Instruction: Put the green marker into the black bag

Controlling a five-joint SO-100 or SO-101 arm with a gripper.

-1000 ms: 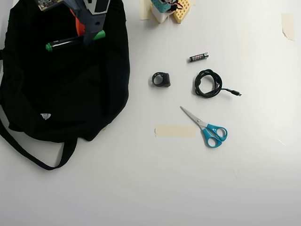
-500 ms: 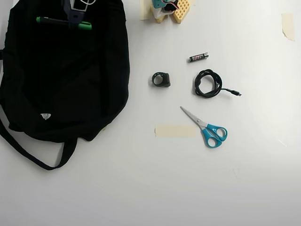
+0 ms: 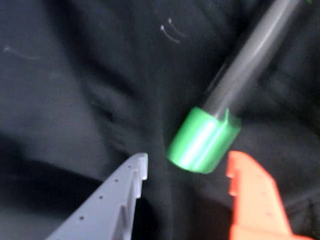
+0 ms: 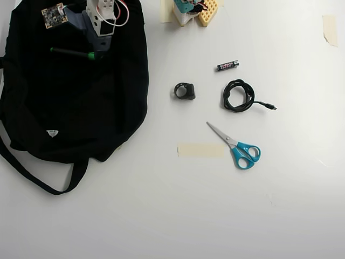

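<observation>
We look straight down from above on the whole table, the gripper (image 4: 98,51) at the top left. Our wrist camera sits close behind the gripper (image 3: 187,167), facing past its fingertips. Both views share the black bag (image 4: 81,102) fabric beneath it

We see our gripper (image 3: 187,167) w/ jaws spread apart in the wrist view: grey finger (image 3: 112,202) at lower left, orange finger (image 3: 252,200) at lower right, a clear gap betw. them, nothing clamped. In the overhead view the arm (image 4: 99,19) reaches in from the top edge, wrist angled down, gripper (image 4: 102,49) tip pointing downward.
</observation>
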